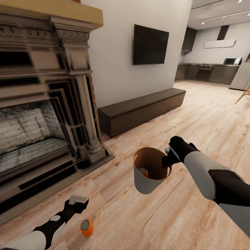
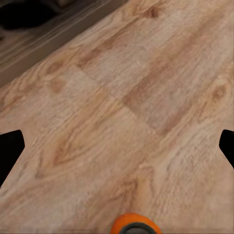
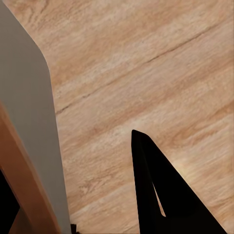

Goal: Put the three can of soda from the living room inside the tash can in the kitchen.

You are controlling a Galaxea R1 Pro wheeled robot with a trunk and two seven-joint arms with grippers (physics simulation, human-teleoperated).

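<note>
The trash can (image 1: 147, 180), light grey outside and brown inside, hangs tilted over the wood floor in the living room. My right gripper (image 1: 168, 158) is shut on its rim; in the right wrist view one black finger (image 3: 158, 190) lies outside the grey wall (image 3: 29, 117). One orange soda can (image 1: 143, 172) lies inside the bin, partly hidden by its wall. Another orange can (image 1: 86, 227) with a dark grey top lies on the floor just beside my open left gripper (image 1: 78, 202). That can (image 2: 135, 225) shows in the left wrist view, short of the widely spread fingers (image 2: 9, 151).
A dark carved fireplace (image 1: 41, 114) with a raised hearth edge stands close on the left. A long dark low bench (image 1: 142, 109) runs along the wall under the black TV (image 1: 150, 45). The kitchen cabinets (image 1: 208, 73) lie far ahead across open wood floor.
</note>
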